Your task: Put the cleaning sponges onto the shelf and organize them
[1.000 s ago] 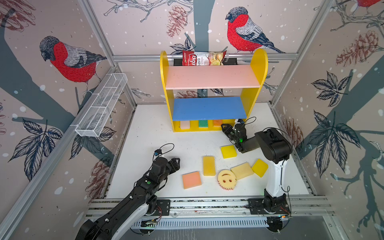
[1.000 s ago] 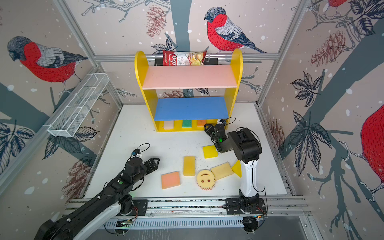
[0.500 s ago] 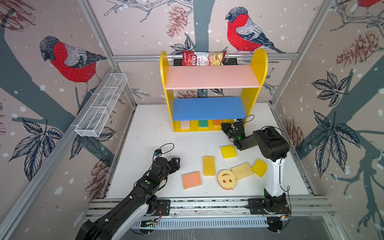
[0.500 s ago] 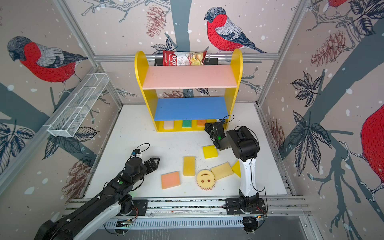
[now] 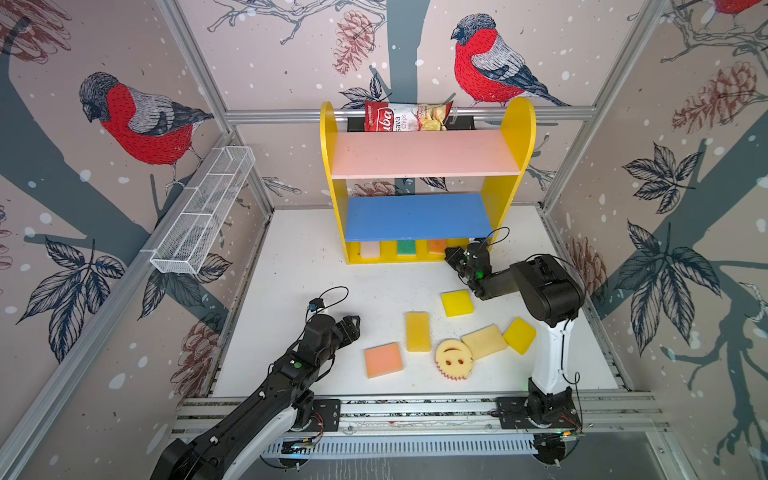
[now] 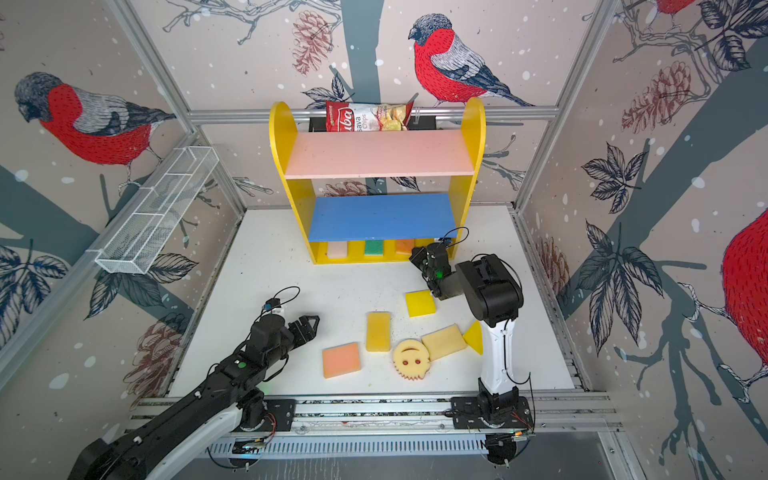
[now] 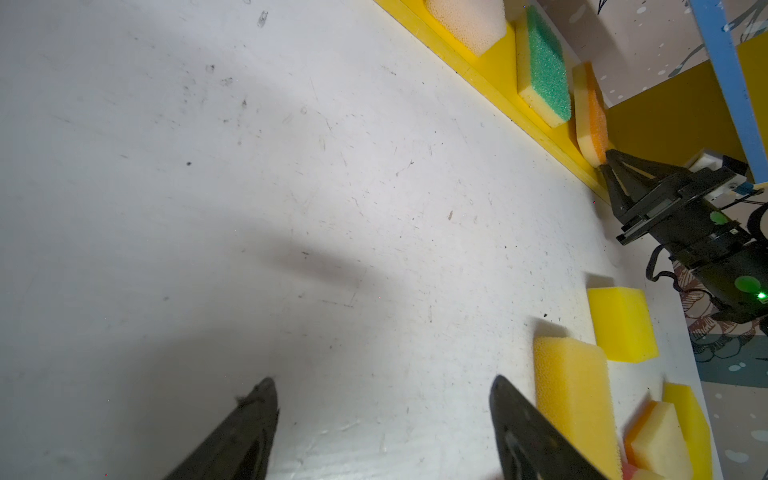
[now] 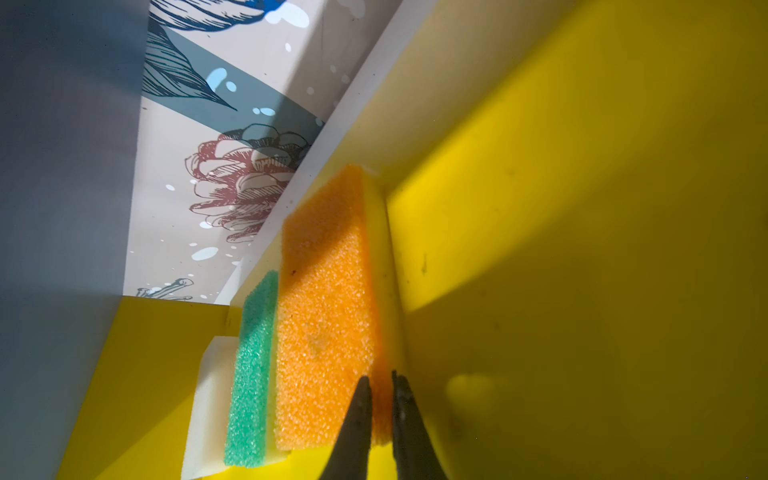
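Right wrist view: right end effector [image 8: 379,376], jaws nearly together, meets the near end of the orange sponge [image 8: 324,311] on the shelf [image 8: 582,249] base, which in a top view [image 5: 437,246] lies at its 11 o'clock, long axis 12-to-6; left end effector [image 5: 353,328], agape, sits out of view.

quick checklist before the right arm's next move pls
1. Right gripper clear of the orange sponge: cannot tell; jaws closed to a slit at its near end.
2. Orange sponge on the shelf base: ok, beside the green sponge.
3. Left gripper open, empty: ok.
4. All sponges shelved: not ok; six, including the smiley sponge, lie on the table.
5. Room on the pink board and blue board: ok, both bare.
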Available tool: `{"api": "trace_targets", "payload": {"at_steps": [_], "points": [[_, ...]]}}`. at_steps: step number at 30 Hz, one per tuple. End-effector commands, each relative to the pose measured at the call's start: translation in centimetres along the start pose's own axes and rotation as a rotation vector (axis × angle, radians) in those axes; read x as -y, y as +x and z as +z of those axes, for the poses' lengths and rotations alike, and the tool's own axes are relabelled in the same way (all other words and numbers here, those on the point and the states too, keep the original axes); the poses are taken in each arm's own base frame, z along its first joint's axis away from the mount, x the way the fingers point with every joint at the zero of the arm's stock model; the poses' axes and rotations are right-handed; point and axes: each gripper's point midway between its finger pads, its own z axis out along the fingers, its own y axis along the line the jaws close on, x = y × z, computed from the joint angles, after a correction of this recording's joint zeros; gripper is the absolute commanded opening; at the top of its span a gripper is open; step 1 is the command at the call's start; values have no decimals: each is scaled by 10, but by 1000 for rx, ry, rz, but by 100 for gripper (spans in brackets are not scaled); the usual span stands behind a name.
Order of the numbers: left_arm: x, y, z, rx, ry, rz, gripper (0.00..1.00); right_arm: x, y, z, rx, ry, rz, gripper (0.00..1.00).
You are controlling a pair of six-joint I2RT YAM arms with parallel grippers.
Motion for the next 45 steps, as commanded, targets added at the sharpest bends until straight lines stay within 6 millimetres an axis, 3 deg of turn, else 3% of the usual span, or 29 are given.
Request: {"api": "trace_targets", "payload": {"at_steps": [1,23,32,45], "points": [[4,-7,0,27,11,6,79,-2,-12,-4,41,7,-47,12],[3,-5,3,17,9,0,79,-9,-14,-6,37,-51,-9,28],[4,-5,2,17,14,-3,79,-17,-18,-9,40,-74,4,31],[3,-3,1,13,17,-9,79,-22,-4,-5,14,-84,2,31]]}}
